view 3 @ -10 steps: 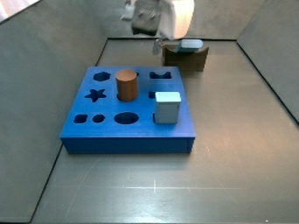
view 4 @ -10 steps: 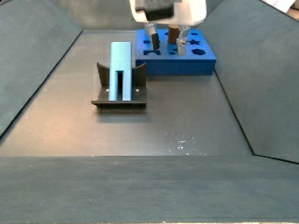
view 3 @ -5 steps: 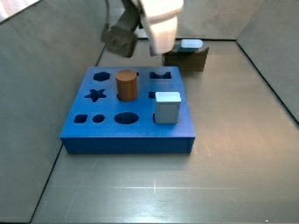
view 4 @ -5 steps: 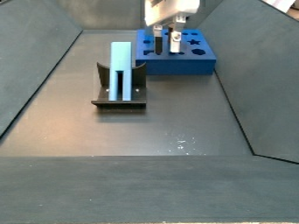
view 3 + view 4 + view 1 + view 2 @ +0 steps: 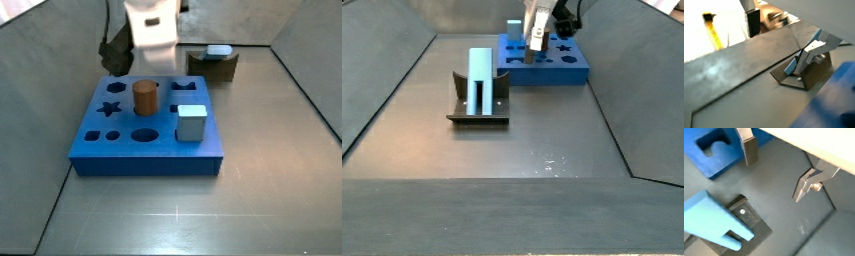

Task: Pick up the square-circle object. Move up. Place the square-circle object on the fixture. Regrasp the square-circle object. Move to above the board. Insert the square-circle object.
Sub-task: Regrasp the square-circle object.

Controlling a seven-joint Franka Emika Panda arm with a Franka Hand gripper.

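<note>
Peg (image 5: pixel 481 78) on fixture (image 5: pixel 477 113), gripper (image 5: pixel 777 172) apart.

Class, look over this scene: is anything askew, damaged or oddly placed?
Nothing stands out. The long pale blue-grey peg lies slanted in the dark fixture, apart from the bright blue board. The brown cylinder and pale cube sit upright in the board. The claw hangs empty above the floor.

Bright blue board (image 5: pixel 144 150) w/ brown cylinder (image 5: pixel 143 98), pale blue peg (image 5: pixel 481 72) on dark fixture (image 5: pixel 477 116), silver-fingered hand (image 5: pixel 777 170).
</note>
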